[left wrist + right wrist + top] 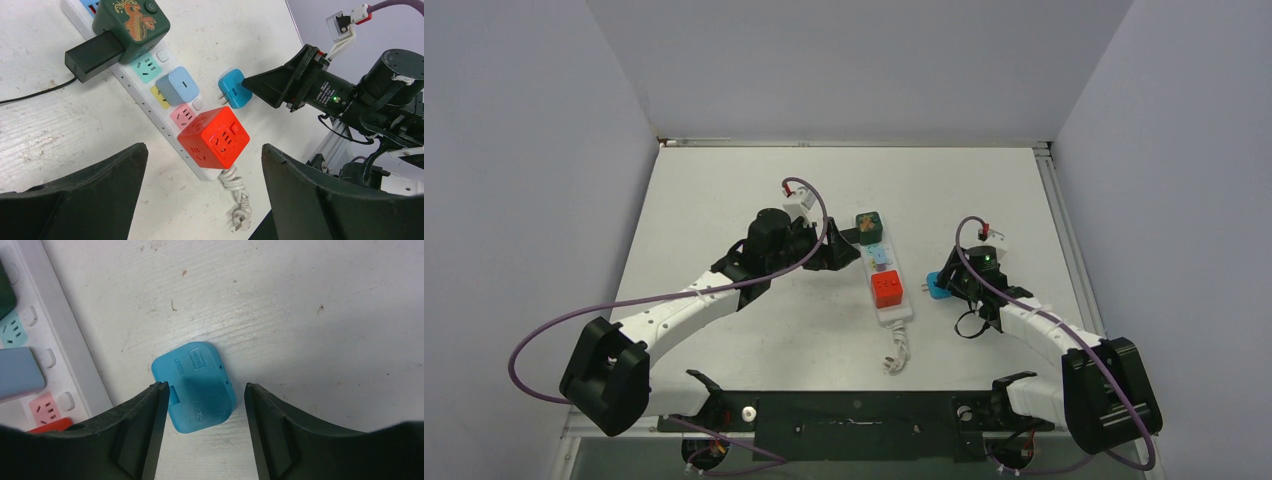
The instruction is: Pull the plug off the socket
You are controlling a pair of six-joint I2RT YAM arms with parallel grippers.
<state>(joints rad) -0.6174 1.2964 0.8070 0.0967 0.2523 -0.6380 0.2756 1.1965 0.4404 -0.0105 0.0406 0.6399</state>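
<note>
The white power strip (894, 312) lies mid-table, its short cord (896, 352) towards me. On it sit a green cube (869, 226), a light blue adapter (177, 86) and a red cube (888, 289). A bright blue plug (936, 287) lies on the table just right of the strip, its prongs (223, 96) free of any outlet. My right gripper (204, 387) is open over this plug (197, 385), with a gap showing on the right side. My left gripper (203, 147) is open and empty, left of the strip (150, 107).
A black adapter (92, 55) with a thin black cable is plugged into the green cube's left side. Bare pastel outlets show beside the light blue adapter. The cord's plug (241, 220) lies loose near the front. Grey walls enclose the table.
</note>
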